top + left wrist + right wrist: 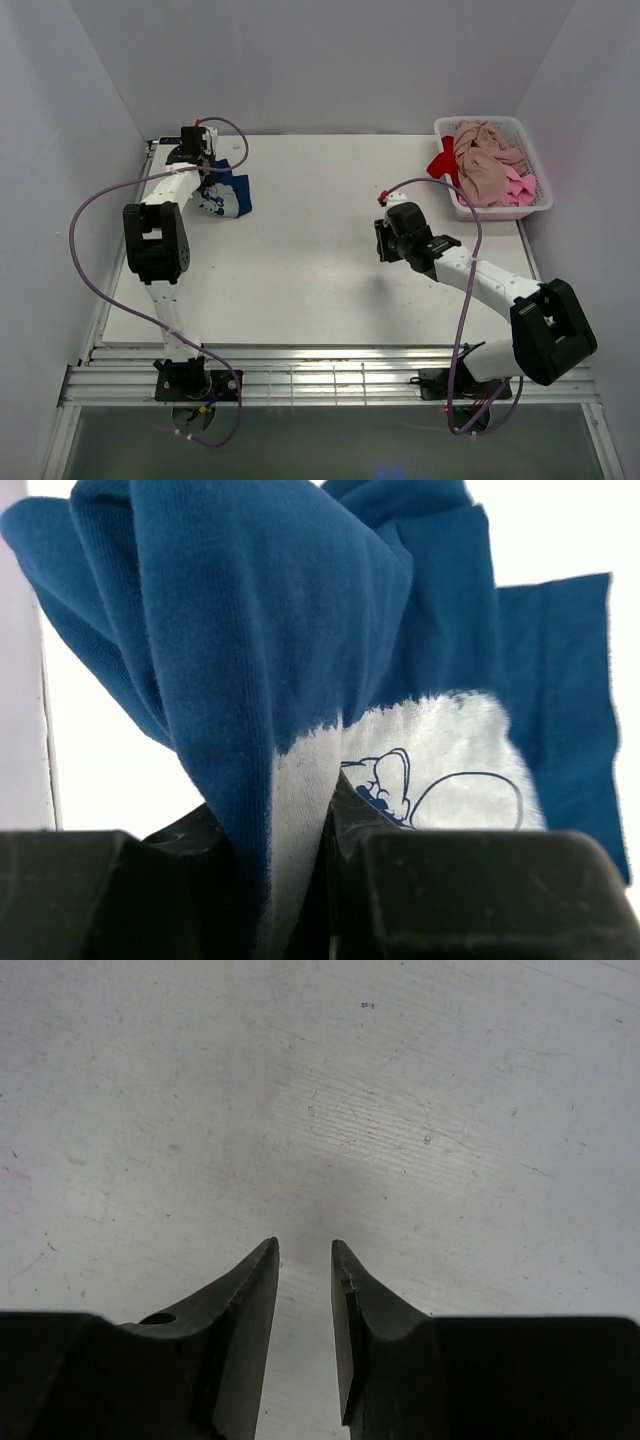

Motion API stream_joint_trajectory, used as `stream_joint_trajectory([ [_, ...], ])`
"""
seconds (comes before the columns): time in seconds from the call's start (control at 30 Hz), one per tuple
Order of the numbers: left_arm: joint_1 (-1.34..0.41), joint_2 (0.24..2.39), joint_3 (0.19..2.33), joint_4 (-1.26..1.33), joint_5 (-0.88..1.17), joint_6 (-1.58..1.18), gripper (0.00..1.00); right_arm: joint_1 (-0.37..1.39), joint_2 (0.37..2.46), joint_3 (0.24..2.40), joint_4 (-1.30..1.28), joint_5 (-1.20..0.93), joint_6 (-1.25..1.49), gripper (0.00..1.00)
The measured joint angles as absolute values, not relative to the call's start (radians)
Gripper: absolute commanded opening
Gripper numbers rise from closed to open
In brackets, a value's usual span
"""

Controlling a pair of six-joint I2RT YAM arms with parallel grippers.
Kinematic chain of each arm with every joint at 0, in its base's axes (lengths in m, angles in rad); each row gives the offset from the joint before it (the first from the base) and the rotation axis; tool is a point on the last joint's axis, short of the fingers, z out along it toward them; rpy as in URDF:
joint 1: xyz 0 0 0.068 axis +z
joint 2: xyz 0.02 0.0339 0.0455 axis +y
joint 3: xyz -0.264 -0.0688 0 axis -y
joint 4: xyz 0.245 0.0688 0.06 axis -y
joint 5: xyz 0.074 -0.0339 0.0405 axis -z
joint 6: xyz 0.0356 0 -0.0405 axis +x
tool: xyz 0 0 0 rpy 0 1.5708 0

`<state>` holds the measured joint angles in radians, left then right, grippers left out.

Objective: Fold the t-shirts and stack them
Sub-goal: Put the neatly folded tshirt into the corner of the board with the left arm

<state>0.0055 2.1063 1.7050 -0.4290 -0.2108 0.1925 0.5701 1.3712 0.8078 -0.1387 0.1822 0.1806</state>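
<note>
The job is at an early stage. One tee is folded, but no stack shows anywhere on the counter (300, 260). Three of the t-shirts sit crumpled together inside the white basket (500, 212): a dusty pink-beige one (480, 165) heaped on top, a bright pink one (518, 188) at the basket's near right side, and a red one (441, 165) spilling over its left rim. Only the navy blue t-shirt (228, 195) is out, well apart from the basket, at the opposite far corner of the counter. It is folded into a small bundle, with its white print partly showing. By my reading, this tee is already folded and is being put in place, and all three in the basket are yet to be taken out, so most of the job is left to do.

The left gripper (305, 825) is closed on the navy tee. In the left wrist view a fold of blue cloth and the white print is pinched between its fingers, and the rest of the fabric drapes away beyond them.

The right gripper (305, 1245) hangs over bare counter, between the basket and the navy tee and nearer the basket. Its fingers stand a narrow gap apart. Nothing lies between them, and they touch no cloth.
</note>
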Motion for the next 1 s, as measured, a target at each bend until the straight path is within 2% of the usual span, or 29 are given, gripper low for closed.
stream_joint_trajectory([
  [0.57, 0.123, 2.276, 1.890, -0.459, -0.285, 0.242, 0.00, 0.576, 1.372, 0.802, -0.130, 0.152, 0.181, 0.34],
  [0.6, 0.124, 2.286, 1.894, -0.459, -0.293, 0.244, 0.02, 0.577, 1.373, 0.802, -0.130, 0.150, 0.181, 0.34],
  [0.67, 0.130, 2.302, 1.896, -0.456, -0.311, 0.246, 0.16, 0.577, 1.375, 0.802, -0.129, 0.148, 0.181, 0.34],
  [0.7, 0.130, 2.311, 1.896, -0.452, -0.325, 0.245, 0.40, 0.577, 1.377, 0.802, -0.128, 0.146, 0.180, 0.34],
  [0.73, 0.131, 2.319, 1.896, -0.447, -0.342, 0.246, 0.55, 0.577, 1.381, 0.802, -0.128, 0.145, 0.180, 0.34],
  [0.77, 0.131, 2.328, 1.896, -0.440, -0.363, 0.248, 0.60, 0.577, 1.385, 0.802, -0.126, 0.142, 0.180, 0.34],
  [0.83, 0.132, 2.342, 1.901, -0.433, -0.426, 0.233, 0.66, 0.577, 1.394, 0.802, -0.125, 0.139, 0.180, 0.34],
  [1.0, 0.139, 2.340, 1.916, -0.383, -0.609, 0.198, 0.68, 0.578, 1.411, 0.802, -0.125, 0.133, 0.180, 0.34],
])
